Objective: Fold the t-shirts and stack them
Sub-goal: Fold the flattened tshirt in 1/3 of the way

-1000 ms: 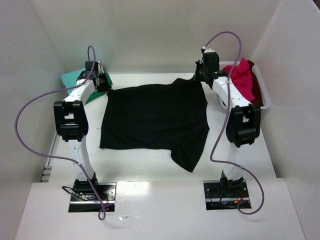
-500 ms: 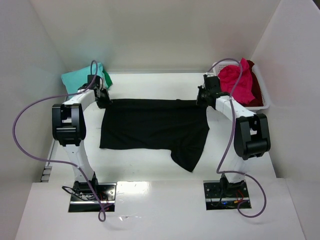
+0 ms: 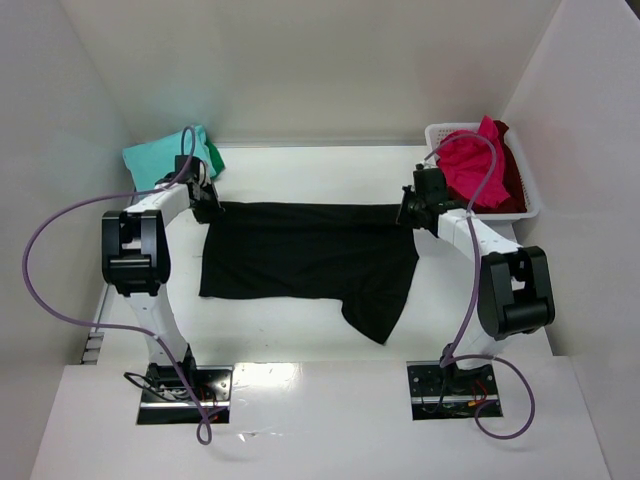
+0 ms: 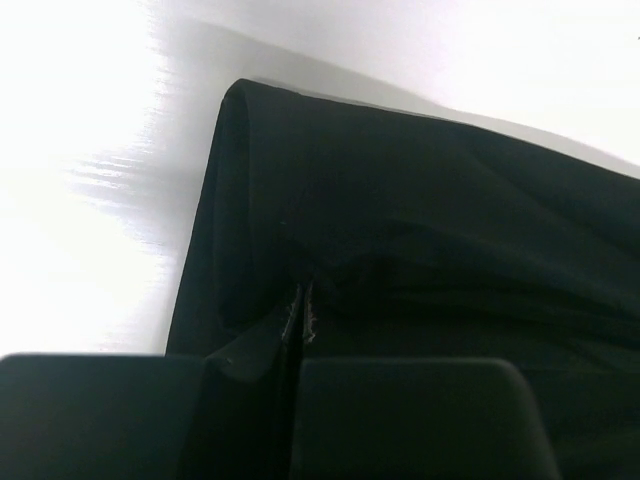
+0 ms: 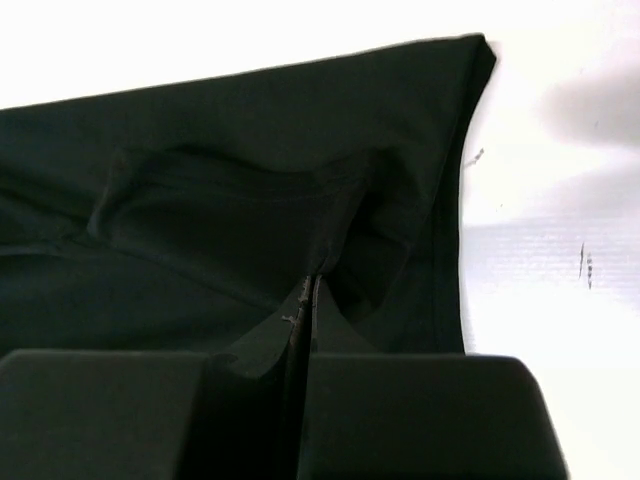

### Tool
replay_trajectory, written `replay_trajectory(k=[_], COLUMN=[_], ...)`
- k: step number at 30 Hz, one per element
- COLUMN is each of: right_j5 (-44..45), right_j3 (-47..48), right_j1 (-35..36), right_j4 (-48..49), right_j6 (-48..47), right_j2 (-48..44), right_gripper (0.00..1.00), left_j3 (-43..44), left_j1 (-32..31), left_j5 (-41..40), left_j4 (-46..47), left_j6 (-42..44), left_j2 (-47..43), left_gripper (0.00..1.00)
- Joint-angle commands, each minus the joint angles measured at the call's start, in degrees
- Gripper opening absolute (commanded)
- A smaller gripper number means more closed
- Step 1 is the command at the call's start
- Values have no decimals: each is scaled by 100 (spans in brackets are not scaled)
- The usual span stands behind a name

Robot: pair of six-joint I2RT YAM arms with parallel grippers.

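Note:
A black t-shirt (image 3: pixel 305 255) lies across the middle of the table, its far edge doubled over toward me in a straight fold. My left gripper (image 3: pixel 207 207) is shut on the black t-shirt's far left corner (image 4: pixel 300 260). My right gripper (image 3: pixel 408 212) is shut on its far right corner (image 5: pixel 330 230). A sleeve hangs out at the near right. Folded teal and green t-shirts (image 3: pixel 170 155) sit at the far left. Pink-red and dark red t-shirts (image 3: pixel 478 165) fill the basket.
The white lattice basket (image 3: pixel 530 205) stands at the far right beside the right wall. White walls close in the table on the left, back and right. Purple cables loop from both arms.
Both grippers have pulled the black t-shirt's far edge toward me and lower, folding the shirt's back part over the front. The teal shirt is now uncovered behind the left arm.

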Motion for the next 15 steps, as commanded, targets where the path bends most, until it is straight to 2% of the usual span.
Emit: replay_trajectory(k=[1, 4, 5, 6, 7, 8, 9, 11, 12, 13, 15], right_j5=[-18, -71, -71, -132, -193, -194, -142, -89, -89, -89, -89], right_j3=[-147, -218, -218, -218, -166, -165, -104, -104, -104, -104, -51], right_j1=[39, 39, 39, 39, 39, 39, 39, 39, 39, 39, 39], right_j4=[73, 73, 73, -23, -24, -102, -155, -156, -95, -94, -94], right_j6=[196, 196, 196, 196, 135, 135, 135, 187, 187, 187, 187], right_j2=[-188, -110, -109, -13, 110, 189, 190, 190, 120, 120, 58], right_gripper=[0, 0, 0, 0, 5, 10, 23, 30, 42, 43, 55], left_j3=[-38, -38, -38, 14, 15, 15, 67, 128, 233, 287, 427], left_j1=[34, 34, 34, 34, 34, 34, 34, 34, 34, 34, 34], left_j5=[1, 54, 54, 1, 1, 1, -51, 0, 1, 53, 176], left_j4=[-2, -2, -2, -54, -55, -55, -107, -107, -107, -107, -107], left_j6=[112, 112, 112, 112, 112, 112, 112, 112, 112, 112, 112], left_j2=[-275, -222, -222, -161, -161, -161, -230, -293, -345, -345, -345], left_gripper=[1, 6, 9, 18, 43, 49, 60, 66, 69, 71, 72])
